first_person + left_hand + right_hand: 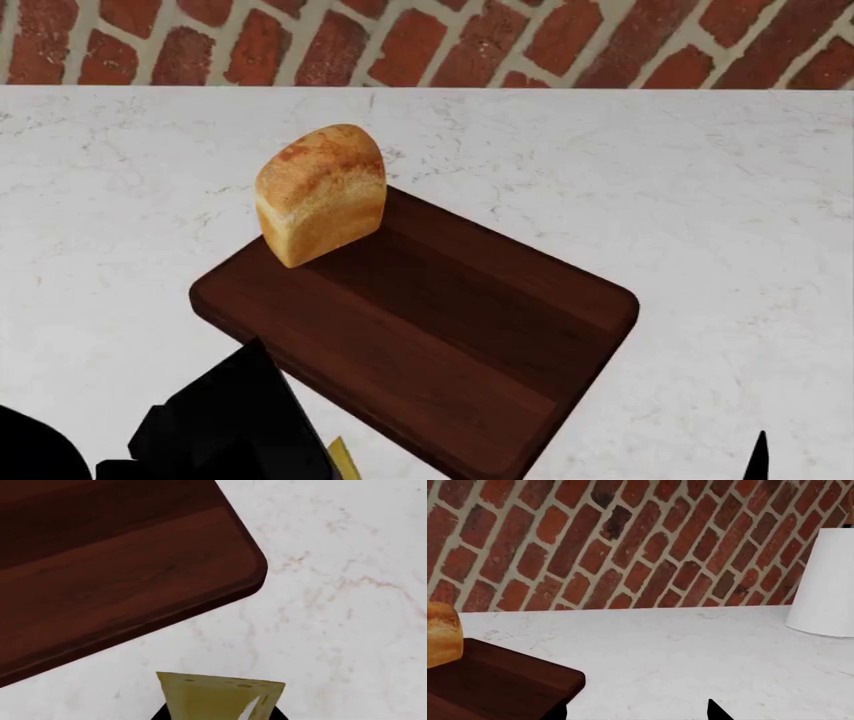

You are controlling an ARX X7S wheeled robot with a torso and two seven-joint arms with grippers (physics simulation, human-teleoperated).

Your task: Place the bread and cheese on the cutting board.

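A white marble counter with faint tan veins fills the scene and runs back to a red brick wall with pale mortar. In the right wrist view, a plain white cylinder stands on the counter near the wall. The light is even and soft.

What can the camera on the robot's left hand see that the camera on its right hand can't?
Only the left wrist view shows the cheese, a yellow wedge off the board's edge. Only the right wrist view shows the bread, the brick wall and a white cylinder. Both show the cutting board and the marble counter.
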